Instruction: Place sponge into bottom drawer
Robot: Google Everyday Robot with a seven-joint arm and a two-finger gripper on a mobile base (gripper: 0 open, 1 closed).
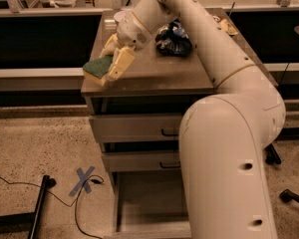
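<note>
Warm, dim light falls on a speckled floor [35,148] with a blue tape cross [84,179] and a trailing black cable [20,185]. Dark, possibly glass-fronted benches [40,39] line the back. The gripper [108,69] clasps the sponge [97,66] over the cabinet [159,73] top's front-left corner.

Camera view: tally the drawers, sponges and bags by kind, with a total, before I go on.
Drawers: 3 - top drawer and middle drawer shut, bottom drawer open.
Sponges: 1 - the sponge, held in the gripper above the front left corner of the cabinet top.
Bags: 2 - dark bag, pale bag at the rear right.
Total: 6
</note>
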